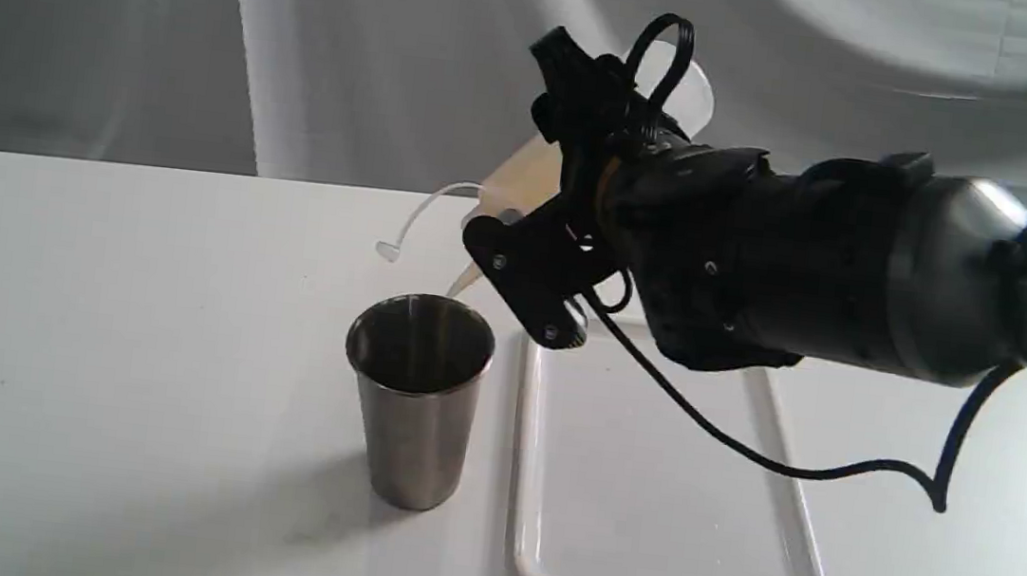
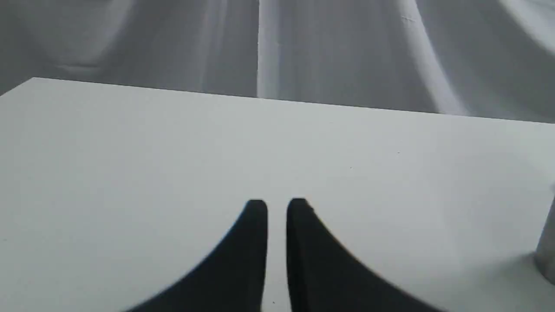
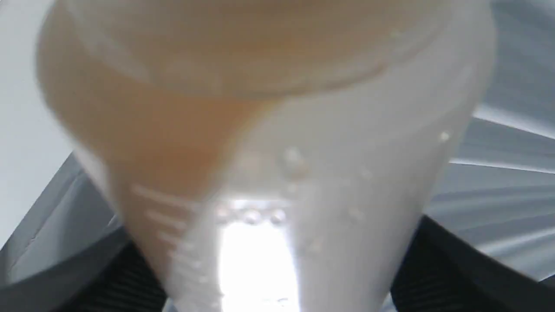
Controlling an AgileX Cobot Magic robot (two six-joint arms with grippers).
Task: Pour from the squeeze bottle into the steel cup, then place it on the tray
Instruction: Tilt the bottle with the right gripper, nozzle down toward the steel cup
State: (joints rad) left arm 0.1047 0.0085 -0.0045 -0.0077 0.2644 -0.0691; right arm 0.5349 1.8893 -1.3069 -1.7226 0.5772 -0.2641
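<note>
While squeeze bottle (image 1: 525,179) tips over steel cup (image 1: 420,402), tray (image 1: 520,480) beside (arm (image 1: 859,267) overhanging)

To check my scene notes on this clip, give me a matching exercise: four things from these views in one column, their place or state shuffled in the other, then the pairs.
Things:
1. squeeze bottle
2. steel cup
3. tray
4. left gripper

States:
A. lying flat on the table, nothing resting on it
B. held tilted in the air, nozzle down
C. holding nothing, above bare table
D. standing upright on the table, mouth up

Pairs: 1-B; 2-D; 3-A; 4-C
</note>
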